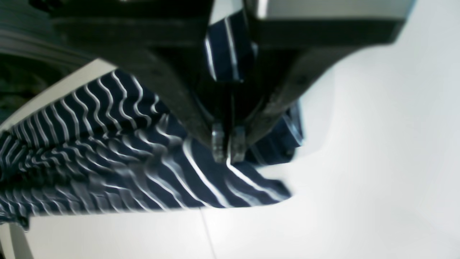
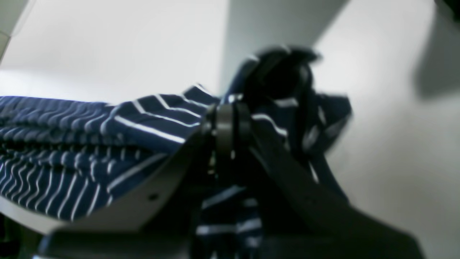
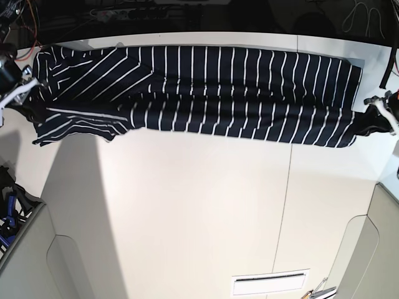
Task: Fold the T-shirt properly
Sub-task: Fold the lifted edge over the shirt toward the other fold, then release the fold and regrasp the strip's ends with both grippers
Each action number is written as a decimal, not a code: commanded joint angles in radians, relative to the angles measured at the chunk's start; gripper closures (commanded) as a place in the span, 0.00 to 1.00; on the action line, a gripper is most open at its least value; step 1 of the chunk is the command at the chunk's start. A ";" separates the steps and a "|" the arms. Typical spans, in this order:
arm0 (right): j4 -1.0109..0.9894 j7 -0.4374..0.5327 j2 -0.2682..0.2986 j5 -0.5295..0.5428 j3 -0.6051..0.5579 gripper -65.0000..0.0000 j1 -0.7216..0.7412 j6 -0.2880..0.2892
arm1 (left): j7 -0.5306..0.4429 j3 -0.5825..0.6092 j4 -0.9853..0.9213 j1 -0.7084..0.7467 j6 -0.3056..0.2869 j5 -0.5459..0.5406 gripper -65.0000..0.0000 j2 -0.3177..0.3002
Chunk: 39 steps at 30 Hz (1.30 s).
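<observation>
The T-shirt, dark navy with thin white stripes, lies stretched in a long band across the far side of the white table. At the left end of the base view, my right gripper is shut on a bunch of its fabric. Up close, the right gripper pinches a fold of the T-shirt, and cloth drapes over the fingers. My left gripper is shut on the shirt's right end, and its closed tips clamp the rumpled T-shirt well above the table.
A seam runs front to back across the table. A white slotted panel sits near the front edge. Cables lie in the dark strip behind the table, and blue-handled gear sits off its left side.
</observation>
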 commanded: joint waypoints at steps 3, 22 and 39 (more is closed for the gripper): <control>0.018 0.011 0.014 0.032 0.019 1.00 -0.025 0.004 | -0.001 -0.027 0.031 0.016 -0.009 -0.019 1.00 -0.022; -0.063 0.005 -0.044 -0.029 0.018 1.00 -0.158 -0.001 | 0.013 -0.026 0.031 0.145 -0.009 -0.010 0.98 -0.019; -0.119 -0.014 -0.014 0.061 0.164 0.57 -0.138 0.000 | 0.043 -0.092 0.030 0.146 -0.009 -0.022 0.56 -0.019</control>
